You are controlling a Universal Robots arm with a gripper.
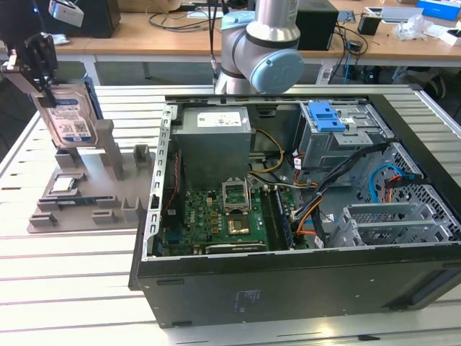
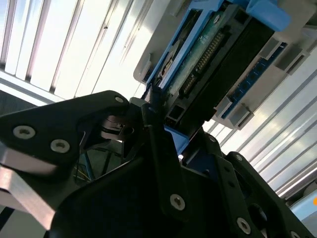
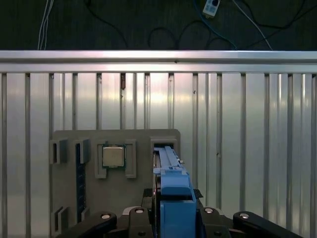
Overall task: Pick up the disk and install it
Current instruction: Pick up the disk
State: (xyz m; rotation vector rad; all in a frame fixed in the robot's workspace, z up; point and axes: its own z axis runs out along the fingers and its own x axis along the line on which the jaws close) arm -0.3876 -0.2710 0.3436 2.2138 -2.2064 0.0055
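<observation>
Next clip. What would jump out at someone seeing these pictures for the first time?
The open computer case sits mid-frame in the exterior view, its green motherboard exposed. At that view's left, the gripper grips the top edge of the disk, held upright over a grey parts holder. In the first wrist view, a small square chip sits in that holder beside the disk's blue bracket.

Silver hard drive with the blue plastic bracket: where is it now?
The silver hard drive is at the exterior view's left, held upright by the black gripper over the grey plastic fixture, beside the open black computer case.
</observation>
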